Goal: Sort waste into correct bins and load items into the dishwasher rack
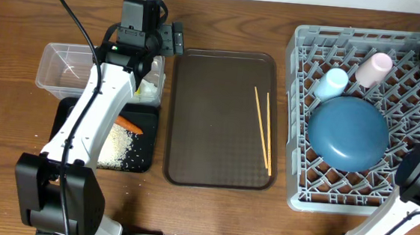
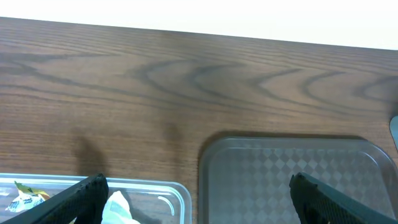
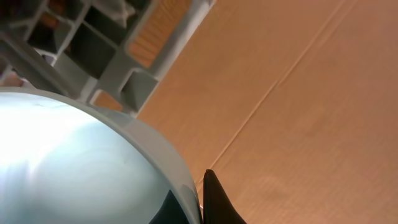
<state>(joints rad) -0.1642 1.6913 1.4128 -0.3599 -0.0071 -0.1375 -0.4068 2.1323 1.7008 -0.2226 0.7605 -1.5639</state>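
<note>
Glossy rounded bowl (image 3: 74, 162) curves beside grey plastic lattice rack (image 3: 115, 78).

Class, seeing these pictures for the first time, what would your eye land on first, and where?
The big dark blue bowl stands out, lying in the grey rack on the right, with a light blue cup and a pink cup just beyond it. Next come two chopsticks on the brown tray in the middle, and an orange carrot beside white rice in the black tray at left.
</note>
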